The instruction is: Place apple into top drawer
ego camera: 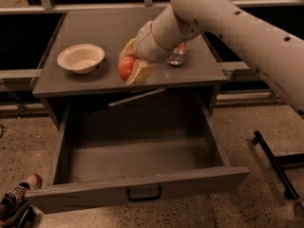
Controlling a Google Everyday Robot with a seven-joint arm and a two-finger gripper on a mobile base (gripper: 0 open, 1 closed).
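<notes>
The apple [125, 67] is a small round red-orange fruit held between the cream fingers [138, 71] of my gripper [129, 68]. The gripper is shut on it and holds it just above the front edge of the cabinet top [95, 32], over the back of the open drawer. The top drawer [142, 160] is pulled fully out below, a wide shallow grey box with nothing in it, a flat front panel and a small black pull handle [144, 194] at its centre. My arm reaches in from the upper right.
A cream bowl [81, 57] stands on the left of the cabinet top. A red-and-silver soda can [178, 55] lies on the top behind my arm. A person's shoe [14, 196] is at the lower left on the speckled floor. A black stand foot [275, 165] is on the right.
</notes>
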